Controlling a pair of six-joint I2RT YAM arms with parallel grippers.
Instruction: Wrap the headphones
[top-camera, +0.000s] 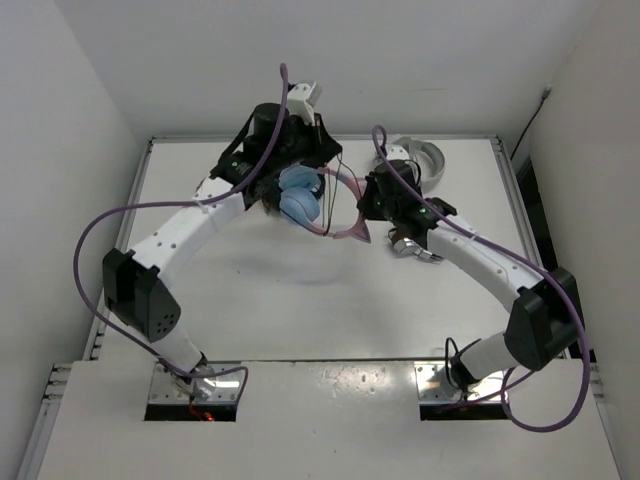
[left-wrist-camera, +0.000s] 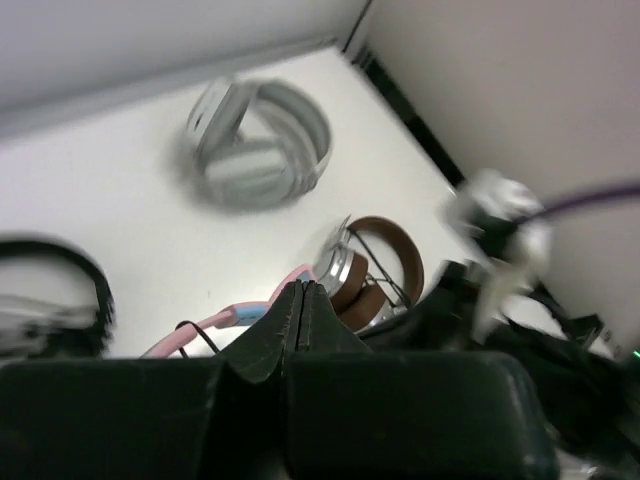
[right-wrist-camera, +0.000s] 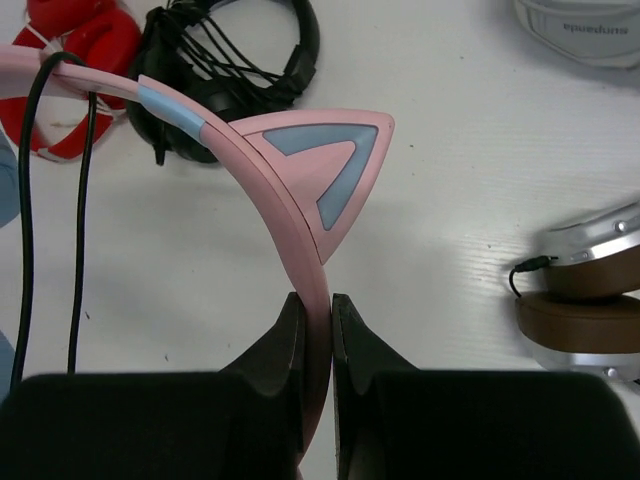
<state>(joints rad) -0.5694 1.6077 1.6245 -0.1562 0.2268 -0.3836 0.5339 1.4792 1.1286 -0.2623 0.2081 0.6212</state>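
Two arms meet over the far middle of the table (top-camera: 300, 310) in the top view, the left arm (top-camera: 190, 225) from one side and the right arm (top-camera: 480, 260) from the other, with the headphones (top-camera: 305, 208) between their wrists. The light blue ear cups (top-camera: 297, 182) sit under the left wrist, and the pink headband (top-camera: 335, 230) curves across to the right one. A white pair (top-camera: 425, 160) lies near the far right corner. In the blurred left wrist view, the left gripper (left-wrist-camera: 300, 305) has its fingers pressed flat together with nothing seen between them. The pink band shows just past the tips, and the brown-and-silver pair (left-wrist-camera: 370, 270) lies beyond on the table. In the right wrist view, the right gripper (right-wrist-camera: 318, 310) is clamped tight on the headband, just below a cat ear (right-wrist-camera: 335, 165) with a blue inset. The black cable (right-wrist-camera: 28, 220) runs in two strands at the left, and a red pair (right-wrist-camera: 70, 50) and a black pair (right-wrist-camera: 230, 60) lie on the table behind.
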